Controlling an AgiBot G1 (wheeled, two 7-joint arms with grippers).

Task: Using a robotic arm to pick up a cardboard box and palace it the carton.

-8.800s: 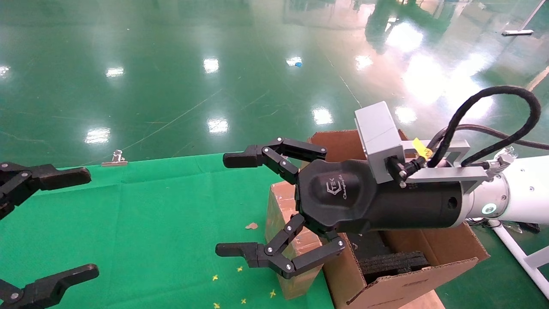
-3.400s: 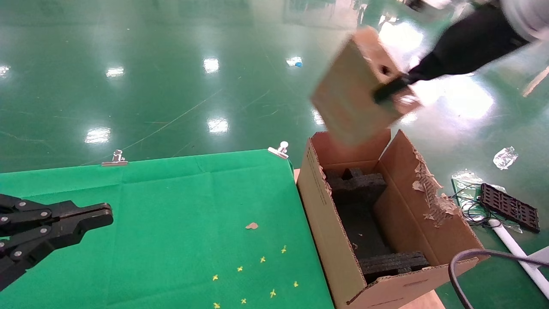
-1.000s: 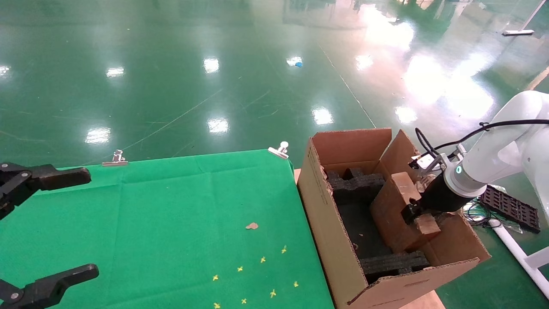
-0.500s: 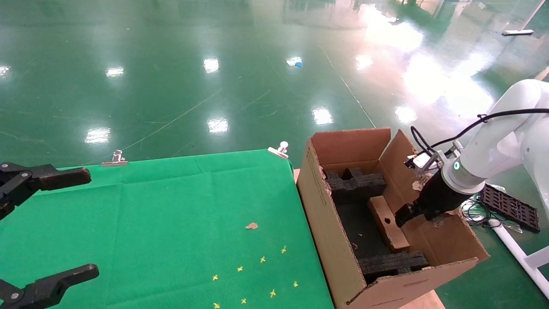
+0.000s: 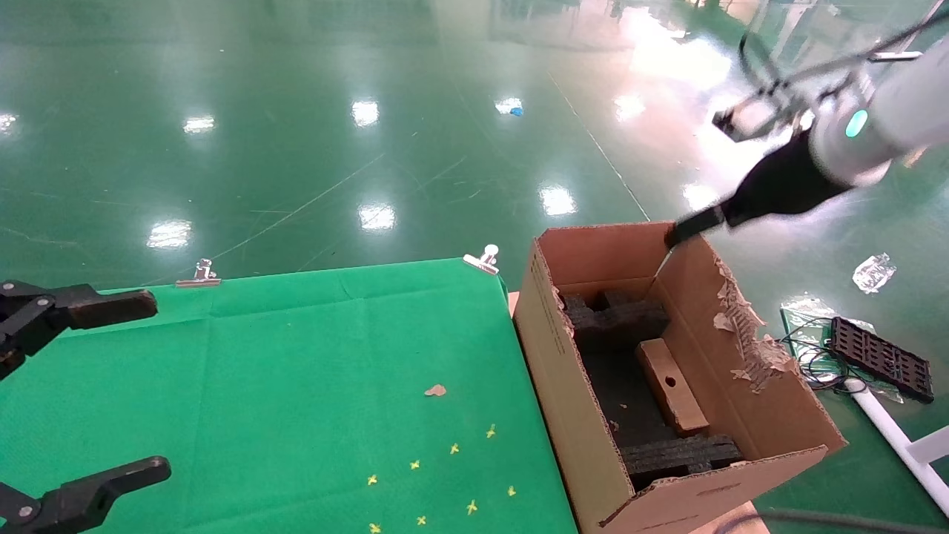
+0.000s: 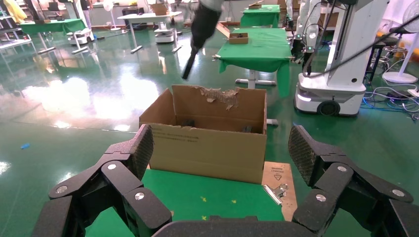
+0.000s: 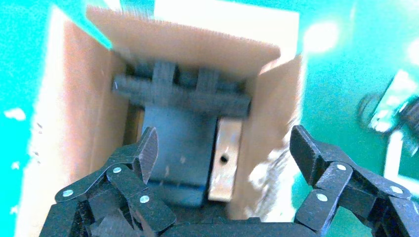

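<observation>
The cardboard box (image 5: 671, 386) is a slim brown box with a small hole. It lies inside the carton (image 5: 563, 393), on the black foam along the torn right flap. It also shows in the right wrist view (image 7: 223, 163). My right gripper (image 5: 689, 226) on the white robotic arm (image 5: 860, 126) is open and empty, raised above the carton's far right corner; in its own view (image 7: 225, 145) it looks down into the carton (image 7: 79, 98). My left gripper (image 5: 152, 386) is open and empty, parked over the green cloth at the left (image 6: 220, 148).
Black foam inserts (image 5: 615, 319) sit at the far and near ends inside the carton. The green cloth table (image 5: 296, 371) has binder clips (image 5: 483, 259) on its far edge. A black tray (image 5: 882, 360), cables and a white pole lie on the floor to the right.
My right gripper has let go of the cardboard box, which now lies in the carton. The arm has risen up and out of the carton. The left arm has not moved.
</observation>
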